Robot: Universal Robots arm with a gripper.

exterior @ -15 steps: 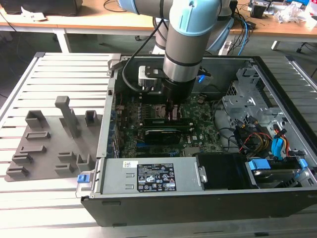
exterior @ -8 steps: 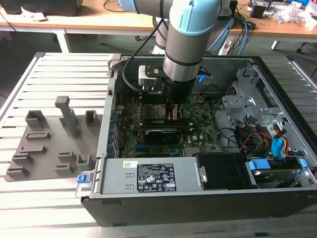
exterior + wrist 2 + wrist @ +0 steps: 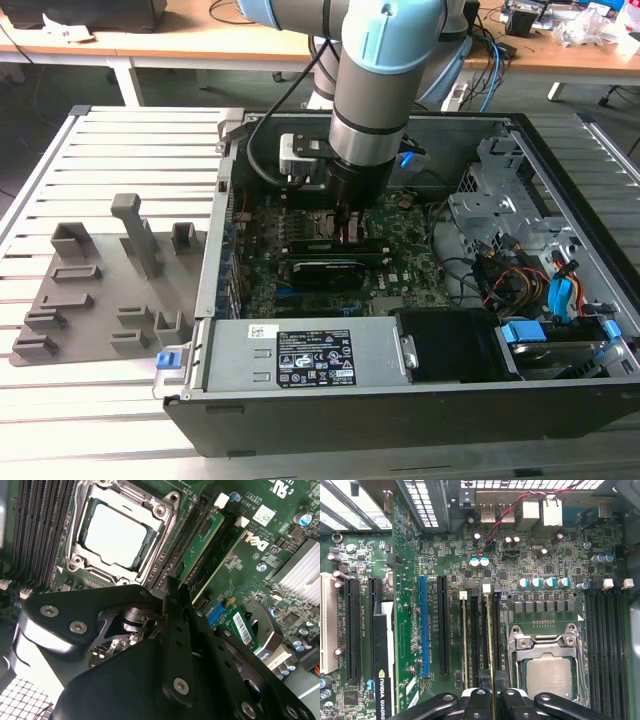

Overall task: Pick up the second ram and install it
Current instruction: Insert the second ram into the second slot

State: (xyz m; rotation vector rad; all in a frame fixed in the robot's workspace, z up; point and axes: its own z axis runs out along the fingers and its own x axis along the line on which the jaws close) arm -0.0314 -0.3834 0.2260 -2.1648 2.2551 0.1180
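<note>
Found the arm reaching down into the open computer case [image 3: 400, 410], with the gripper [image 3: 350, 218] low over the motherboard [image 3: 400, 265], in the middle of the board in the exterior view

Logged the claw as clenched on the second ram [image 3: 490, 640]: in the first wrist view, saw the two black fingers [image 3: 479, 702] tight against either face of the thin board, which appears edge-on and runs straight away from the gripper [image 3: 492, 700]

Placed the second ram in the bank of memory slots just beside the processor socket [image 3: 547, 672], standing upright on its long edge, its far end at a white slot latch [image 3: 486, 587]. Cannot tell whether fully seated

In the second wrist view, saw the same green stick [image 3: 202, 545] lying along its slot, one end running under the gripper [image 3: 175, 587], the processor socket [image 3: 117, 530] to one side of it

Noted another ram stick [image 3: 464, 640] in the same bank, further from the socket, upright and parallel, with an empty slot between the two; saw a separate labelled green board, past the blue slot, partly behind the finger linkage

Noted a black card [image 3: 382, 655] standing in an expansion slot past the blue slot [image 3: 423, 625], well apart from the gripper

Outside the case, at the exterior view's left, recorded the grey holder blocks [image 3: 90, 290] on the slatted table [image 3: 130, 150]
</note>
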